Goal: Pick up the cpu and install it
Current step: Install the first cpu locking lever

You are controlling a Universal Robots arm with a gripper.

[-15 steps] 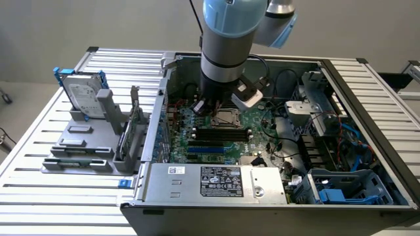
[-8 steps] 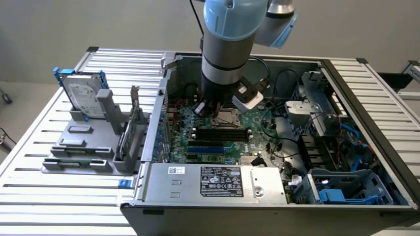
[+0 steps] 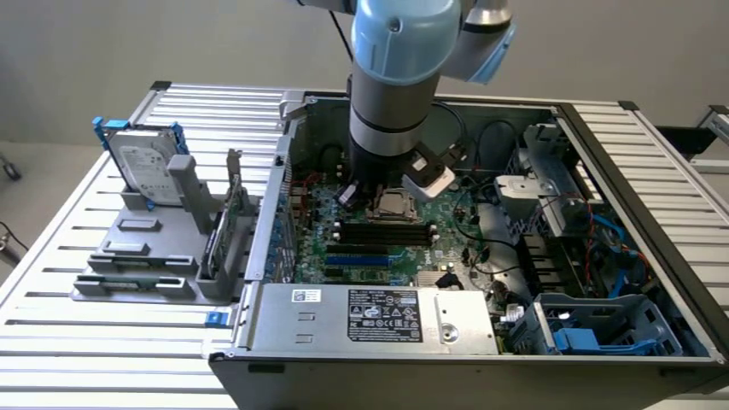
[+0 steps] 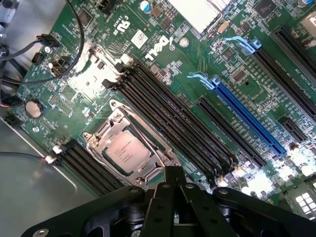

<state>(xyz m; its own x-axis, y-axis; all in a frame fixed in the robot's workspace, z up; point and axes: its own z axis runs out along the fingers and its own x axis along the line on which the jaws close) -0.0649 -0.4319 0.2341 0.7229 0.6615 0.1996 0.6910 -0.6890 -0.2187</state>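
The cpu (image 4: 127,152), a small silver-grey square chip with printed text, lies inside the metal-framed socket (image 4: 101,143) on the green motherboard. My gripper (image 4: 173,172) hovers just above the board beside the socket, its black fingers pressed together with nothing between them. In the exterior view the arm (image 3: 393,85) reaches straight down into the open computer case, and the cpu (image 3: 395,203) sits in the socket right below the wrist.
Black memory slots (image 4: 168,118) run beside the socket, with a blue expansion slot (image 4: 247,118) further off. A silver hard drive (image 3: 146,162) stands in a grey holder at the exterior view's left. The power supply (image 3: 376,316) and cables (image 3: 592,231) crowd the case.
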